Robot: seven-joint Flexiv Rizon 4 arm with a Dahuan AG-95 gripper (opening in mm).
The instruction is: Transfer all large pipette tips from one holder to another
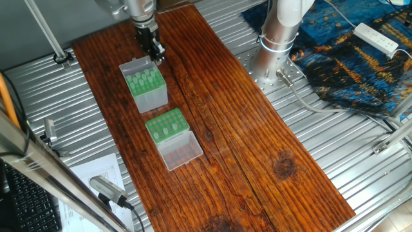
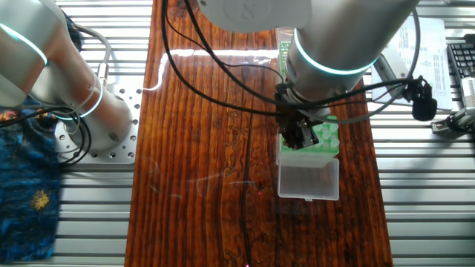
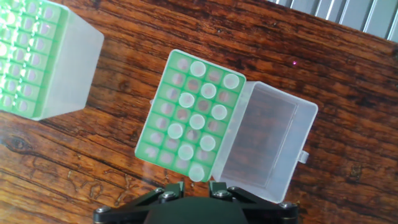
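Note:
The green rack lies below my hand, its clear lid hinged open to the right. Several pale large pipette tips stand scattered in its holes. One tip sits at the rack's near corner and shows near the gap between my fingers; my gripper is nearly closed, well above it. The other grey-sided holder stands at the upper left. In one fixed view my gripper hangs at the rack's far end, and the holder stands nearer. In the other fixed view my gripper hangs above the rack beside the lid.
Both boxes stand on a dark wooden board laid over a ribbed metal table. The robot base stands at the back right, beside a blue patterned cloth with a white power strip. Papers and a keyboard lie at the front left.

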